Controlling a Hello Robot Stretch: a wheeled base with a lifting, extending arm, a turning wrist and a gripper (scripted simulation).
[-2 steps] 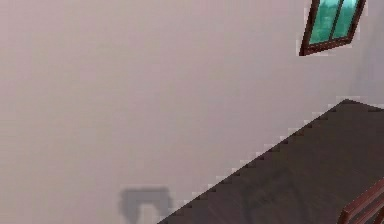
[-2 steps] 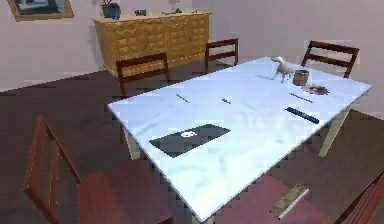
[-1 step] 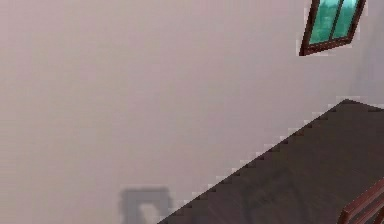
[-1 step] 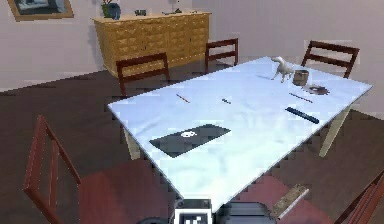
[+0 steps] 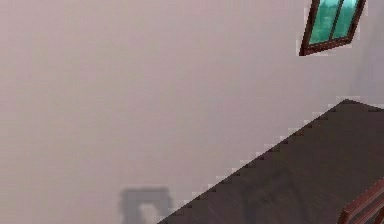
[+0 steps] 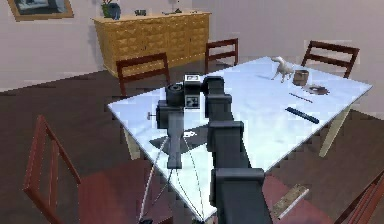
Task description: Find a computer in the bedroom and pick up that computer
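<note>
Task status, early: I log the gripper [image 6: 175, 160] at a white dining surface [image 6: 250, 100] ringed by chairs [image 6: 143, 72], its finger state and any load beyond my telling; computer's whereabouts untellable, so finding and pickup remain, I judge.

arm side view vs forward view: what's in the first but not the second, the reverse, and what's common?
Arm side view: the arm and tool, a white table, a wooden dresser, a small animal figure. Forward view: a wood-framed window. Both: dark floor, pale wall and wooden chairs.
</note>
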